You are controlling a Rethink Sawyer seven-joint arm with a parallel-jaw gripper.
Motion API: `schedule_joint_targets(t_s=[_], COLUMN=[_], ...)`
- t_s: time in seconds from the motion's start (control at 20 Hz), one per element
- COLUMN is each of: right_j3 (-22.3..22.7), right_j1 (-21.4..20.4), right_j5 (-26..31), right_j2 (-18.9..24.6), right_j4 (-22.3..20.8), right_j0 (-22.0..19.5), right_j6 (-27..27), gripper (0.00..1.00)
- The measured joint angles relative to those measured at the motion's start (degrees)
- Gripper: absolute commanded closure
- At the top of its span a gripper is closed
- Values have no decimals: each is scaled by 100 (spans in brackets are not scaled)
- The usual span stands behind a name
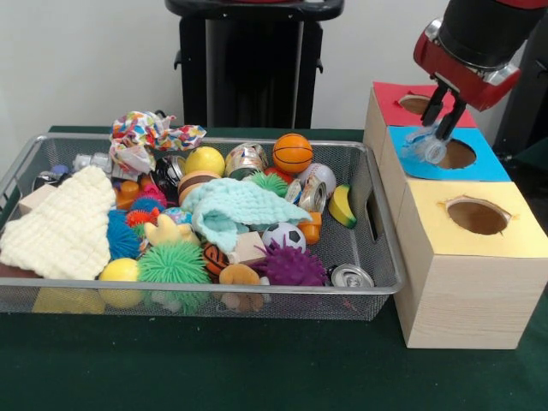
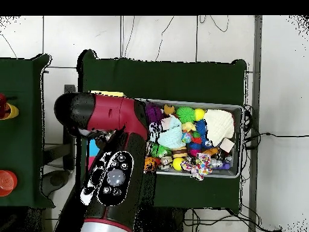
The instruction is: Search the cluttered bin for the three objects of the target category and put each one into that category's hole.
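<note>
Down-left of the claw (image 1: 437,128), the bin (image 1: 377,257) sits full of toys. The claw itself pinches a clear, crumpled plastic object, right beside the blue hole (image 1: 456,154). It looks light, thin and crushable, likely slippery: hold gently.

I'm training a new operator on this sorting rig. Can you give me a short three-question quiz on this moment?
1. True or false: the gripper hangs over the blue-topped box.
2. What does the gripper hold? A) the basketball B) a clear, crumpled plastic object C) the banana
3. Fill in: the box nearest the camera in the front view has a ___ top.

Key: 1 true. 2 B. 3 yellow.
</note>
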Motion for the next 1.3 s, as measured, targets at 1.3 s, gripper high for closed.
schedule_joint_targets(t_s=[1.3], right_j3=[28], right_j1=[75], right_j5=[-55], right_j2=[-93], right_j4=[419], right_j0=[130], right_j6=[524], gripper=[100])
